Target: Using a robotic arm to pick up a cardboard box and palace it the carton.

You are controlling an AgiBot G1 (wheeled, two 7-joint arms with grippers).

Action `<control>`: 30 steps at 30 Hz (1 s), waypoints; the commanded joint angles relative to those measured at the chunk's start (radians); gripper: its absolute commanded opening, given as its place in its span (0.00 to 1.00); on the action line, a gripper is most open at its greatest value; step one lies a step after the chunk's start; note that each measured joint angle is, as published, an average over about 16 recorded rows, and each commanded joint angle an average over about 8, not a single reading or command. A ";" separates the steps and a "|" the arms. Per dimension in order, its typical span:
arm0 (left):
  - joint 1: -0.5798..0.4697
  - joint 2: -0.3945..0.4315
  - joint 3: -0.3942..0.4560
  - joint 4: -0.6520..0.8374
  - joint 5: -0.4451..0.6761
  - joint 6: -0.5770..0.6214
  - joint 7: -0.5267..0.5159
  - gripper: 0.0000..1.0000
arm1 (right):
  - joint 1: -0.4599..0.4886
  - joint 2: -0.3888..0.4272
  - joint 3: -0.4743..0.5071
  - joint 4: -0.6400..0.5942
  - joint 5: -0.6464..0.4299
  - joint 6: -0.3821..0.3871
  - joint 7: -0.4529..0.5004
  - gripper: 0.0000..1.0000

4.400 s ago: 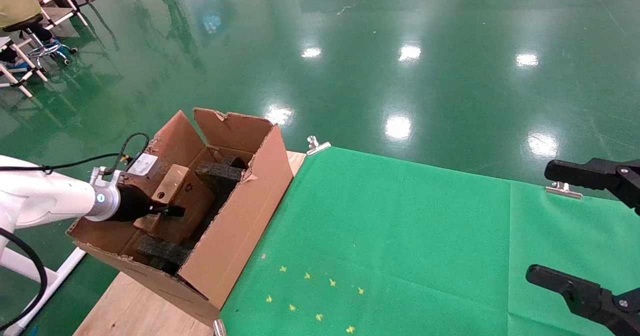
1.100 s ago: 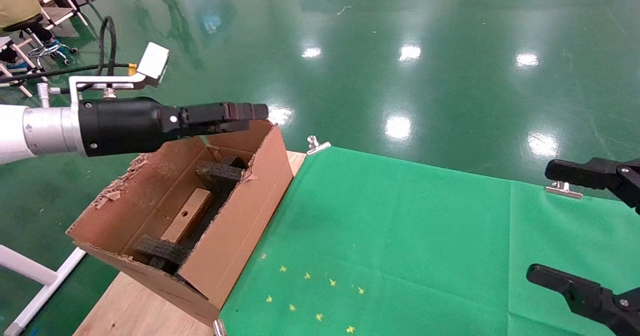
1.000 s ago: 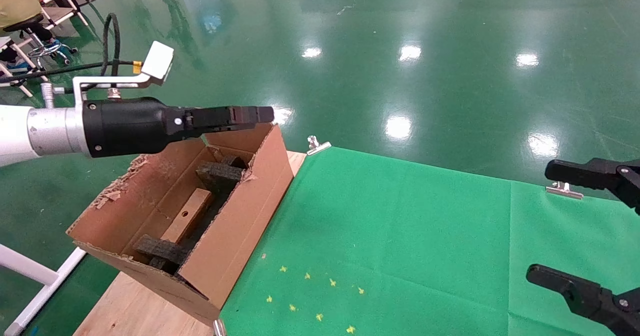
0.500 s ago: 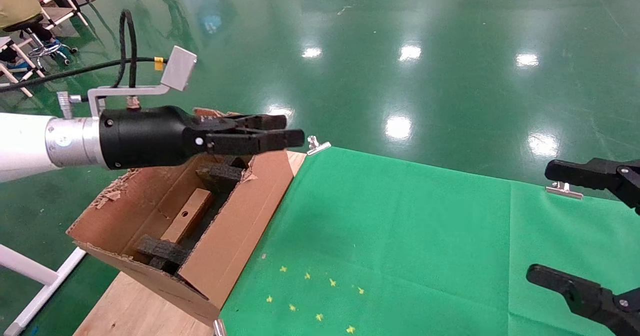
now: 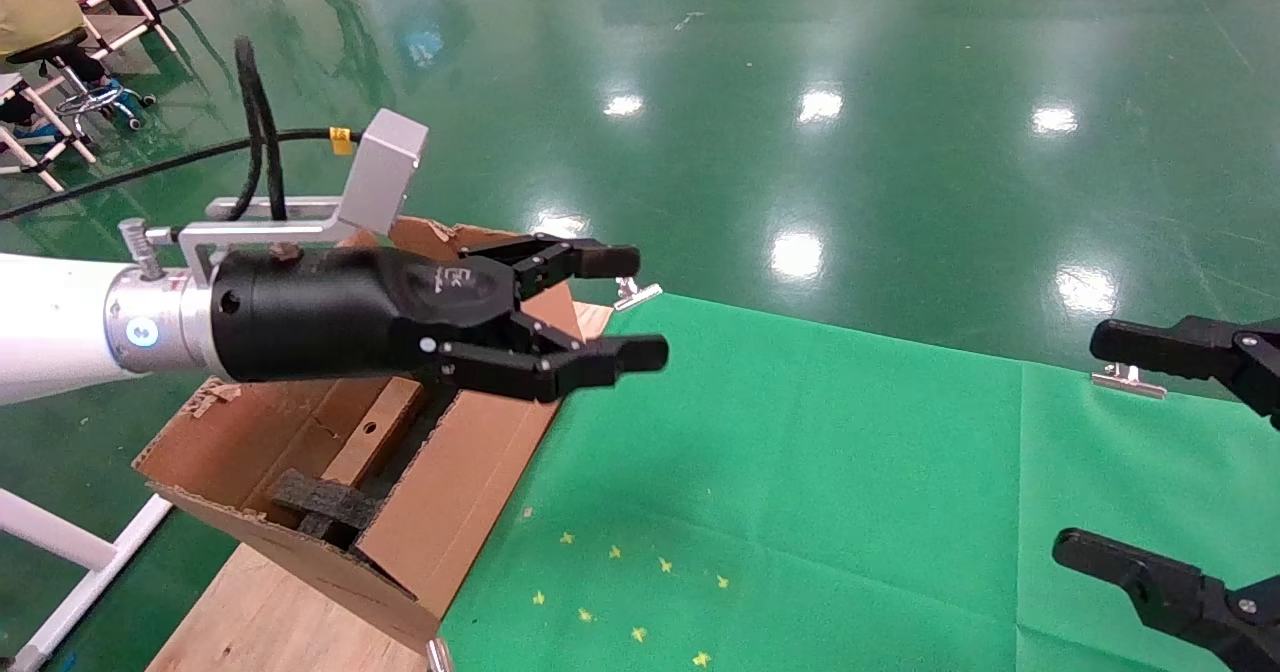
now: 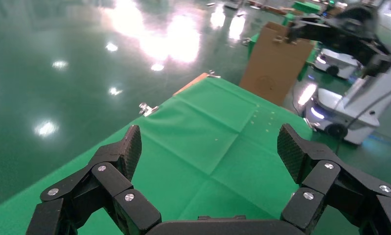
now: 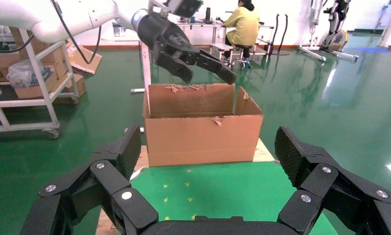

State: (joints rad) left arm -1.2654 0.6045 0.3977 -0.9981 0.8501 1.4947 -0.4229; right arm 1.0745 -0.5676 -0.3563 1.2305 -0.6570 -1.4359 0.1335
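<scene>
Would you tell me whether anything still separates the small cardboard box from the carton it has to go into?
Nothing visible does: the cardboard box already lies inside the carton, between black foam blocks. The left gripper hangs open and empty above the carton's near wall; the right gripper is parked at the cloth's far side.

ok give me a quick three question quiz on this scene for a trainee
1. True or false: the left tool holds the small brown cardboard box.
2. Where does that box lie? A) on the green cloth B) inside the large torn-flap brown carton C) on the floor
3. Fill in: the right tool is ____ and holds nothing.

Key: 1 false. 2 B. 3 open.
</scene>
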 commanded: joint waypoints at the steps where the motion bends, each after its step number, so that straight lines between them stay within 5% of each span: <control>1: 0.020 0.001 -0.012 -0.029 -0.012 0.000 0.024 1.00 | 0.000 0.000 0.000 0.000 0.000 0.000 0.000 1.00; 19: 0.187 0.006 -0.115 -0.280 -0.117 0.001 0.228 1.00 | 0.000 0.000 0.000 0.000 0.000 0.000 0.000 1.00; 30: 0.205 0.007 -0.128 -0.306 -0.131 0.001 0.244 1.00 | 0.000 0.000 0.000 0.000 0.000 0.000 0.000 1.00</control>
State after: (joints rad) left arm -1.0600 0.6114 0.2705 -1.3047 0.7197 1.4959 -0.1783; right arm 1.0742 -0.5674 -0.3562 1.2303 -0.6569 -1.4356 0.1334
